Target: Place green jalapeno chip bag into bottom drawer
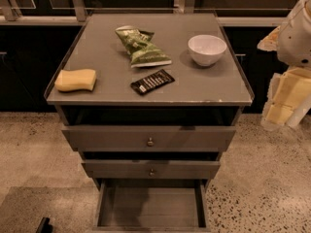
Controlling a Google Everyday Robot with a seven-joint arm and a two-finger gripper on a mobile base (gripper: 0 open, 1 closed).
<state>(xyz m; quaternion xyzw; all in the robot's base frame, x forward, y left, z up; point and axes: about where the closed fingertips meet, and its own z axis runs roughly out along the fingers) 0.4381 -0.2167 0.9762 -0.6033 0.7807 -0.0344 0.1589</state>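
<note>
The crumpled green-and-white foil chip bag (139, 48) lies upper centre on the grey table (92, 42). It looks light and slippery, so I'd pinch its bunched middle. My claw (282, 119) hangs at the right edge; it's open.

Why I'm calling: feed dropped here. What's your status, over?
Tool at right edge, beside cabinet. Green jalapeno chip bag on cabinet top, not held. Bottom drawer open; black wrapper lies near bag.
</note>
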